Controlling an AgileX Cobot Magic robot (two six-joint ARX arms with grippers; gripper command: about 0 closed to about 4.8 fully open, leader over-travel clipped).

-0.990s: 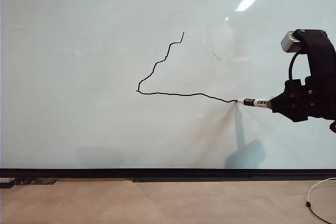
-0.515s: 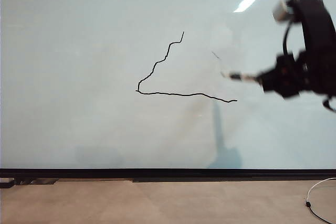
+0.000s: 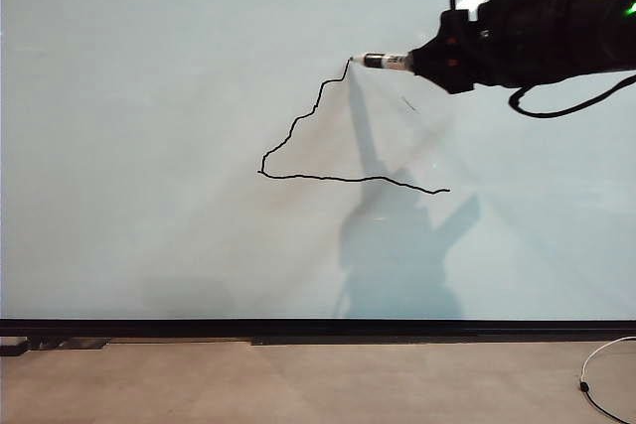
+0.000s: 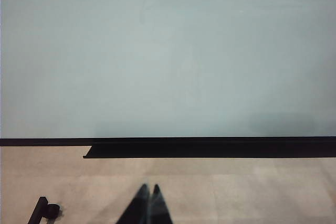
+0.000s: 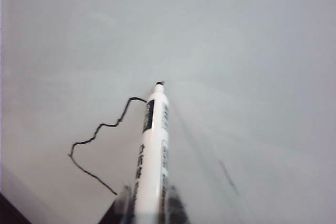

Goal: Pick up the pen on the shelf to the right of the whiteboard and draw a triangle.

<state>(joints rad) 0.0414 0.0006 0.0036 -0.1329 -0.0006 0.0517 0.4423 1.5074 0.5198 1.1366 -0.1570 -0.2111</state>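
The whiteboard (image 3: 149,146) fills the exterior view. On it is a thin black line (image 3: 298,121): a wobbly slanted side rising to a peak and a base running right, with the right side open. My right gripper (image 3: 422,62) reaches in from the upper right, shut on the pen (image 3: 388,61). The pen's dark tip sits at the peak of the line. In the right wrist view the pen (image 5: 152,150) stands between the right gripper's (image 5: 149,203) fingers, tip at the line's (image 5: 97,129) upper end. My left gripper (image 4: 149,187) is shut and empty above the tan floor.
A black strip (image 3: 318,327) runs along the whiteboard's lower edge, with tan floor (image 3: 298,384) below. A thin white cable (image 3: 596,364) lies at the lower right. A small dark scratch mark (image 3: 408,104) sits right of the peak. A black bracket (image 4: 43,209) shows beside the left gripper.
My right gripper has lifted the pen from the right end of the base line and carried it up and left to the peak. The left arm has not moved.
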